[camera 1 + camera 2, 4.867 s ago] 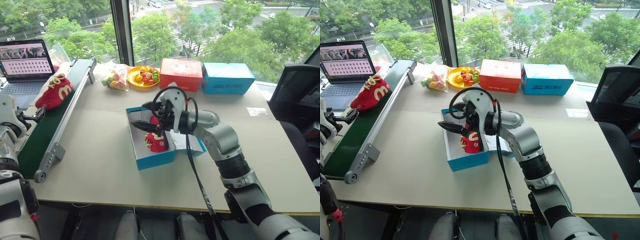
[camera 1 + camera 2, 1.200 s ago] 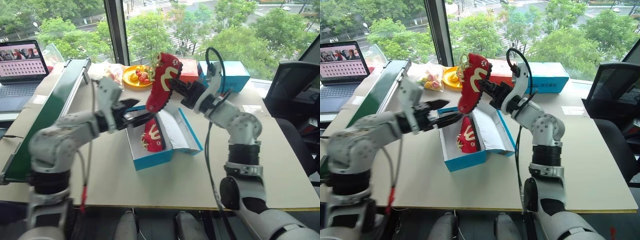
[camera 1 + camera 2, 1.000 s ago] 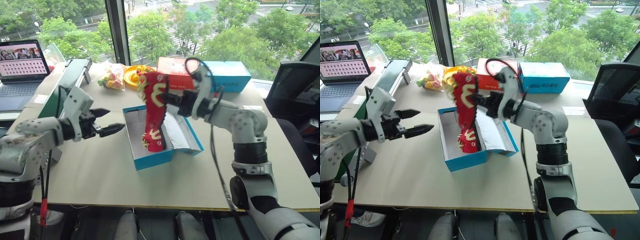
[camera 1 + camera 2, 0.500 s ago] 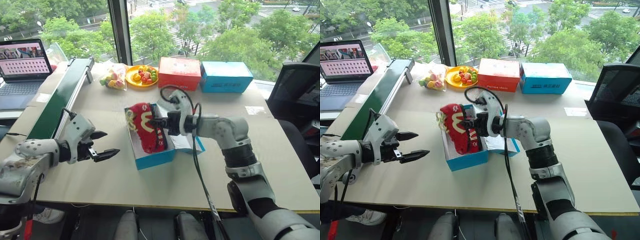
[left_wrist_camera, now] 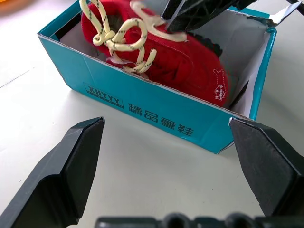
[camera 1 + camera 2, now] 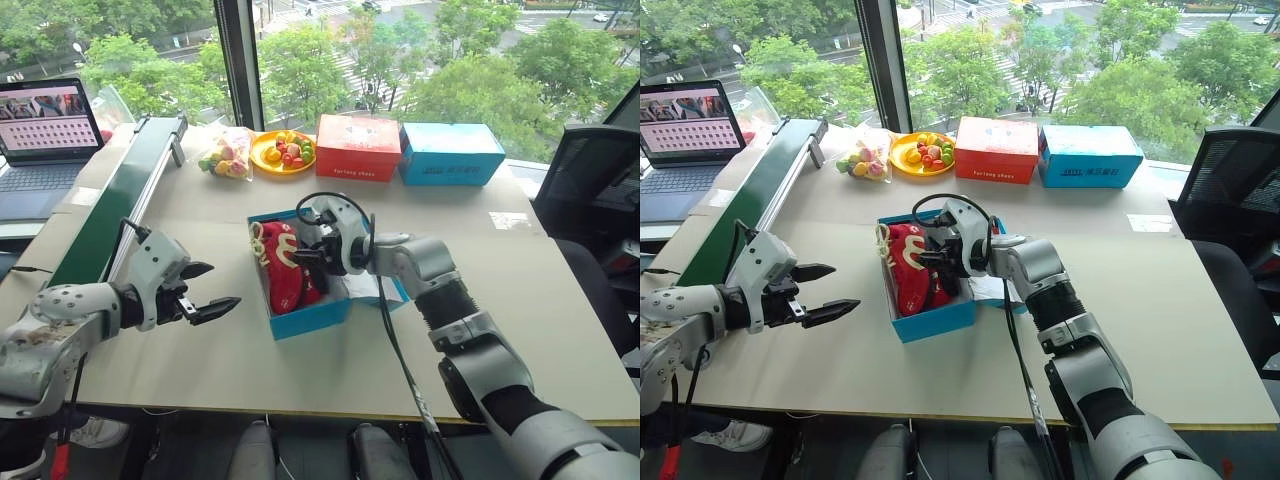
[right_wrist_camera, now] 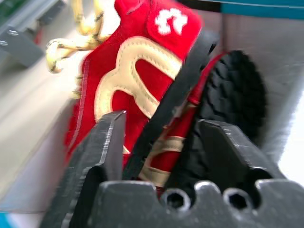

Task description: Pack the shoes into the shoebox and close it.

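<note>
We start at our right gripper (image 6: 936,254), which sits low over the open shoebox (image 6: 940,318) with its two black fingers spread apart; in the right wrist view the top shoe's edge runs up between them, but the fingers do not look pressed on it, so we judge that nothing is gripped. Just beyond the fingertips lie the shoes (image 6: 908,266), both inside the box: one on its side on top, its yellow logo facing up and its pale laces (image 5: 118,38) spilling toward the far left corner, the other underneath with its black sole showing. Their long axis runs along the box's length, away from us, and they fill the left half of the box. On the box's right side, under our right forearm, the lid (image 6: 392,291) lies folded open onto the table (image 6: 500,320), so the hinge is on the side of our right arm. Our left gripper (image 6: 200,297) hangs wide open and empty over the table, well apart from the box on its left, pointing at the blue side wall. With packing apparently done, we judge that closing turns on that lid: it lies to the right of and beneath our right gripper, far nearer that arm than the left.
</note>
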